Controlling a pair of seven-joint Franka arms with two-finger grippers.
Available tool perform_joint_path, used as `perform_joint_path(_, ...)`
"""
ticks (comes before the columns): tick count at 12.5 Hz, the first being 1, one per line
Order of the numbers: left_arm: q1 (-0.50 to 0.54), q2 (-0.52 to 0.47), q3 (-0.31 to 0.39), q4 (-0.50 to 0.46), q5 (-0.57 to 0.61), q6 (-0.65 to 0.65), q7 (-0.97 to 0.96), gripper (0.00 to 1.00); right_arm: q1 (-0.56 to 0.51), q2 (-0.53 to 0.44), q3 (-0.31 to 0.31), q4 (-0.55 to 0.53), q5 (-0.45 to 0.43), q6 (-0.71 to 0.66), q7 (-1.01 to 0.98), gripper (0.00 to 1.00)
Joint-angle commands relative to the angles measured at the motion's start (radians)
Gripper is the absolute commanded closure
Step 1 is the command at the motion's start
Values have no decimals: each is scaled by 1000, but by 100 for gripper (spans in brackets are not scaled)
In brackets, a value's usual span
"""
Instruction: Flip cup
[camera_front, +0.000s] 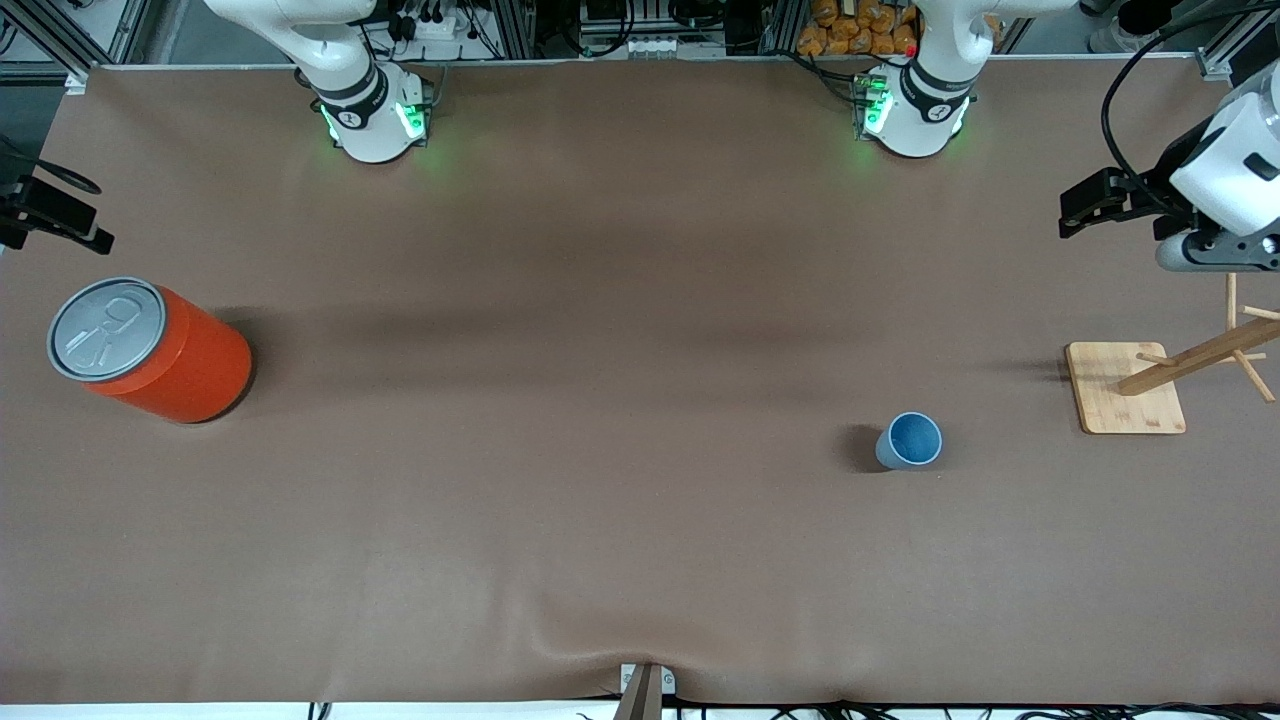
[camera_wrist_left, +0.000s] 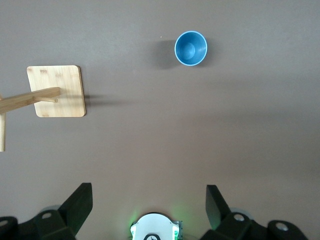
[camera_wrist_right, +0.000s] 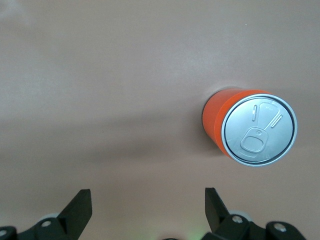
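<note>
The cup is sitting upright on the brown table, mouth up, so the darker blue inside shows in both the front view and the left wrist view. It's toward the left arm's end of the table, near the wooden rack with its square bamboo base and tilted pegs, and a bit nearer the front camera than that base — not touching it.

The left gripper hangs high over the table at the left arm's end, fingers spread wide with nothing between them. The cup is well apart from it.

The right gripper is also up in the air with its fingers splayed and empty — it's over the right arm's end of the table, near the big orange can. That can stands upright with its grey pull-tab lid facing up, well apart from the cup.
</note>
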Motion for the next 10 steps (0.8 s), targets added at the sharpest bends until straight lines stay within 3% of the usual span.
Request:
perform_joint_path(1, 5, 8, -4, 15, 3, 46, 7, 0, -24, 8, 9, 15, 25, -15, -16, 0)
perform_joint_path(10, 8, 11, -6, -11, 15, 50, 93, 0, -28, 8, 9, 15, 34, -18, -16, 0)
